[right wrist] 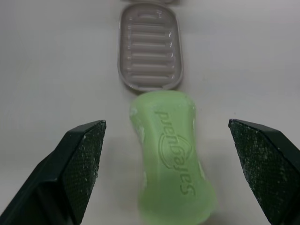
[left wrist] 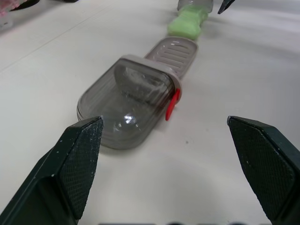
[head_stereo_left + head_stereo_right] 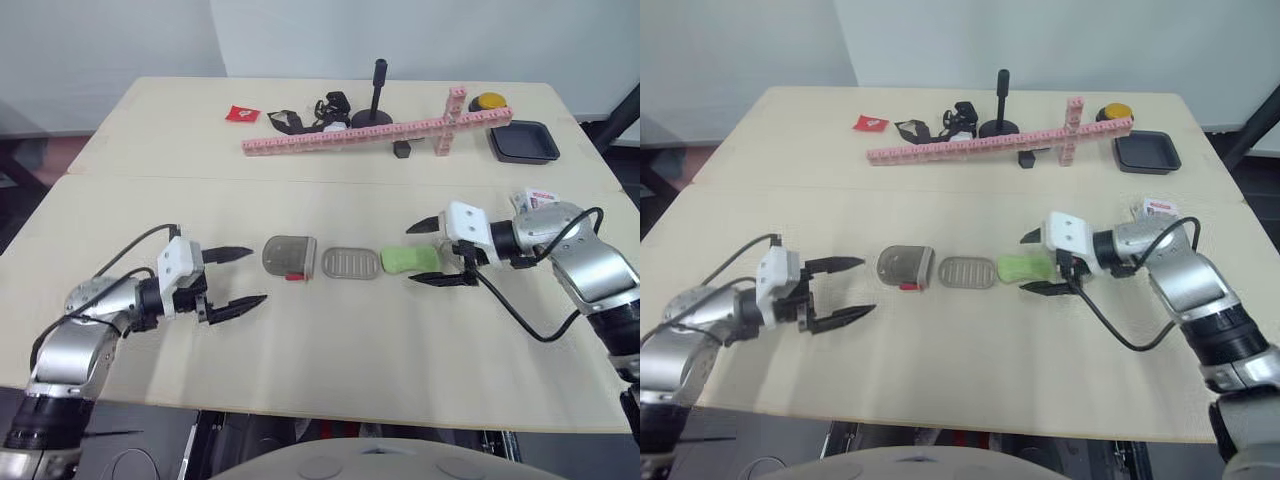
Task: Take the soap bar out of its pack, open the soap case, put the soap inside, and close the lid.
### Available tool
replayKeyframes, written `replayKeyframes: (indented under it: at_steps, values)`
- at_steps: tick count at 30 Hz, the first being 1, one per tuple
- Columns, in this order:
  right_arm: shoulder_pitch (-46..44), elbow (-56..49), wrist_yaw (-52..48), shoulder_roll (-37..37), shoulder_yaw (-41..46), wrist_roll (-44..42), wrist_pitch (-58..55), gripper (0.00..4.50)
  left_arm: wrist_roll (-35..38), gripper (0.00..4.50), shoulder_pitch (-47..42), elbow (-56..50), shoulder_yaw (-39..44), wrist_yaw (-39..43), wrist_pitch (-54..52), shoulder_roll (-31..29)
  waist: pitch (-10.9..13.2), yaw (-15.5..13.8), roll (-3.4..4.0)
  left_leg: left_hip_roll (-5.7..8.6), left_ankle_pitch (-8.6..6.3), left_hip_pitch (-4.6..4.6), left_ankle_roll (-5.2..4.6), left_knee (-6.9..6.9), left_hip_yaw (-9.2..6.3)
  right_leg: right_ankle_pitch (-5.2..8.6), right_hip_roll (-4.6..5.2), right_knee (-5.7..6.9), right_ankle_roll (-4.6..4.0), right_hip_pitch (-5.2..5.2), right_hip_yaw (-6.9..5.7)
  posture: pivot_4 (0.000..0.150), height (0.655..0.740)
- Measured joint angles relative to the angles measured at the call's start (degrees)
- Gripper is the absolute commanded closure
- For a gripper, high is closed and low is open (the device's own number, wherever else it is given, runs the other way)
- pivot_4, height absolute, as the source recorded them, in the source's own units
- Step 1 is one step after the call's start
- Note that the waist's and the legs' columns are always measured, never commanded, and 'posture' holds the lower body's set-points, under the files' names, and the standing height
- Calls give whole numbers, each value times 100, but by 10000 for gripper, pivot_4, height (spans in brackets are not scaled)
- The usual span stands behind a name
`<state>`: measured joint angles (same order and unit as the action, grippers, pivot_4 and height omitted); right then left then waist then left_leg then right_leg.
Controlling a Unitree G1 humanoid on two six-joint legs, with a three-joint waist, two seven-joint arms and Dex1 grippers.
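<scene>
Soap (image 3: 410,260) out of pack, on counter (image 3: 330,350) just beside open case's tray (image 3: 351,264). Right fingers (image 3: 440,280) apart, flanking soap; left fingers (image 3: 235,306) apart near lid (image 3: 290,257). Next: clamp soap, lift into tray

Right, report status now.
Left gripper jaws open, facing the lid. Right gripper jaws open, straddling the soap. Soap on the table beside the tray. Nothing between them.

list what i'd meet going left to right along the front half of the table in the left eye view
left claw → clear lid → case tray → green soap bar → soap pack
</scene>
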<state>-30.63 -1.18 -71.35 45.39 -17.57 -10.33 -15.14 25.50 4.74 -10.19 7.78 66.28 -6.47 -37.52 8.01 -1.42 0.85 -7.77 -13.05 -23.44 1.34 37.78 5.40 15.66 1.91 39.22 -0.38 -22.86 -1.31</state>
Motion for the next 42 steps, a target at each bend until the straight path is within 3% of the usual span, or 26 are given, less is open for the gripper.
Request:
replayKeyframes:
  at_steps: [10,35,42]
  values:
    - [-253,346,-161,-183,-455,590,39,0,122,93,667,-436,-190,826,573,-258,0,-45,0,-2,0,2,1,1,3,1,0,2,-1,0,-1,1500,7330]
    - [-448,550,-299,-408,-464,885,-253,0,129,93,569,-306,-267,183,865,-18,0,-23,1,-5,0,3,0,2,6,1,-1,6,-2,-2,-3,1500,7330]
    - [-448,684,-312,-405,-486,1053,-201,22032,129,0,571,-390,-226,-25,810,36,0,-24,1,-5,1,3,0,2,6,1,-1,6,-2,-1,-3,1500,7330]
